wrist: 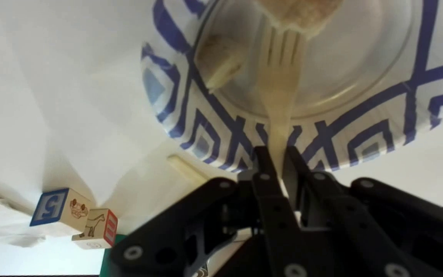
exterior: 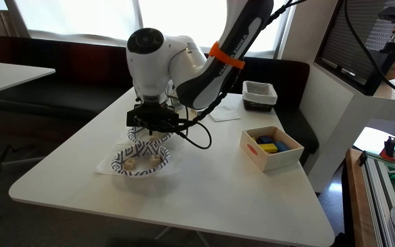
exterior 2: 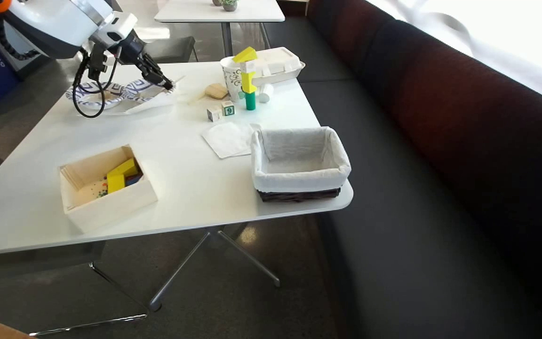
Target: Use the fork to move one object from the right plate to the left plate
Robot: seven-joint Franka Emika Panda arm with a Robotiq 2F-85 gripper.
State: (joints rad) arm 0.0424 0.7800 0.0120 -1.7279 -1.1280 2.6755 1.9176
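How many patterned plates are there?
2, next to each other on the white table. In an exterior view, the nearer plate is fully visible; the farther plate is partly hidden behind it and the gripper. Any stacked underneath would be hidden.

In an exterior view the camera looks down over the near edge of the table [exterior: 201,199] toward the far windows [exterior: 183,17], plates [exterior: 142,149] left, box [exterior: 281,159] right. In an exterior view the camera looks down across the table, bench [exterior 2: 417,197] along the right, basket [exterior 2: 299,181] near right, plates far left. Both exterior views share table, plates, box, basket and bench. The wrist view, much nearer, faces down onto a plate [wrist: 344,127] past the gripper [wrist: 277,152].
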